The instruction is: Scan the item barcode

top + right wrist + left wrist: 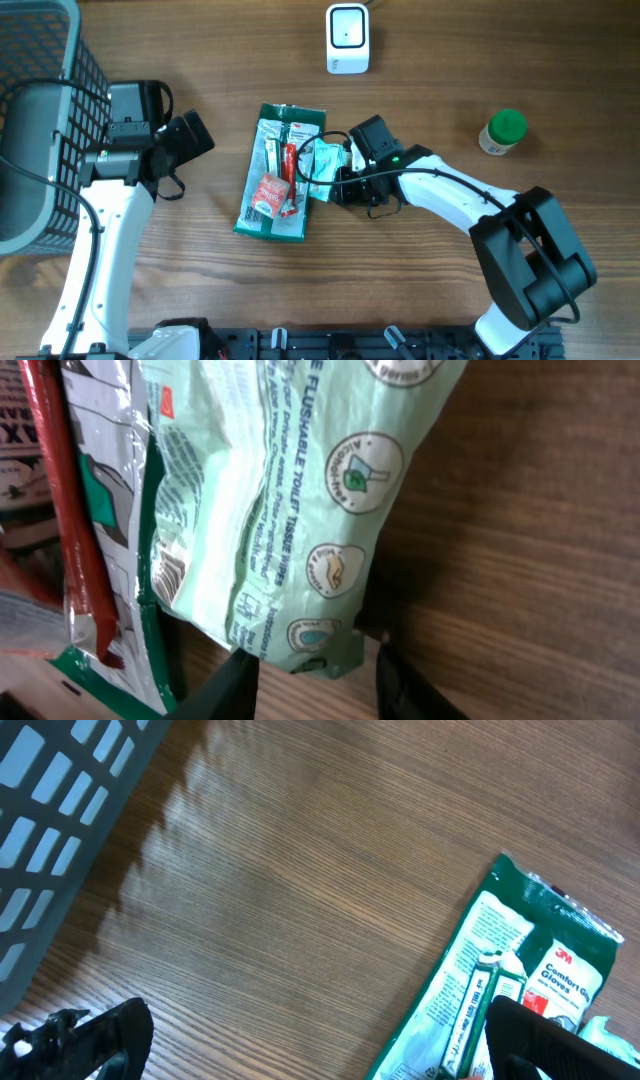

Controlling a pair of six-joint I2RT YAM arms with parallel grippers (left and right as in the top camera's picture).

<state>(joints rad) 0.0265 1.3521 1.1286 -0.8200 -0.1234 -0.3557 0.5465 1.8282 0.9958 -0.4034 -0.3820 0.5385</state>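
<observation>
Table (420,70) from above. Right gripper (312,682): jaws parted, straddling the end of the pale-green wipes pack (322,160), with a gap beside 1 finger. The pack lies flat at centre, overlapping the right edge of a green gloves package (262,215). The white scanner (347,38) stands well apart, at the far edge. Left gripper (195,138): jaws wide, empty, near the grey basket (40,60).
</observation>
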